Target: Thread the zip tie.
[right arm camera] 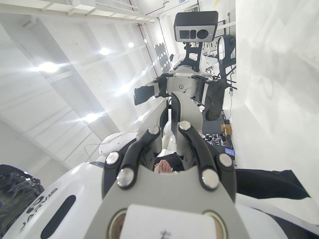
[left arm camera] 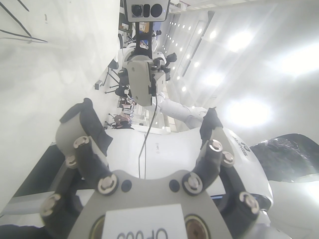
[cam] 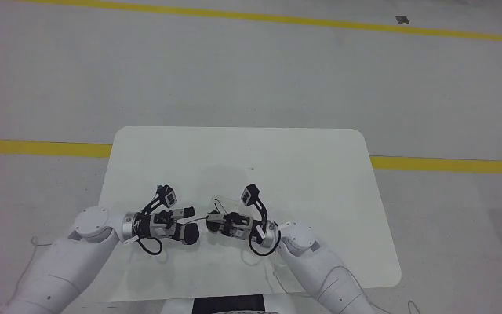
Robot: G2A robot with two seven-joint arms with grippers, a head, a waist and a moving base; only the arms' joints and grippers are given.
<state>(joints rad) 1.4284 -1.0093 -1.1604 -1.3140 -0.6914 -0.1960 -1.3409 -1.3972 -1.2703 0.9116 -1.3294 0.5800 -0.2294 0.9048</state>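
Got left gripper spread wide, right gripper pinched narrow, can't tell on what. Probably spotting zip tie as thin black strands flat on table, just beyond both.

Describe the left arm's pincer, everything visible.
The left arm's grey metal pincer stands wide open with only a loose thin dark strand between its two fingers. Each pale finger carries a black, rubbery-looking pad and hangs on black links with silver bolts from a grey base plate. It is over the front part of the white round-cornered table, facing the right arm's shut pincer without touching it.
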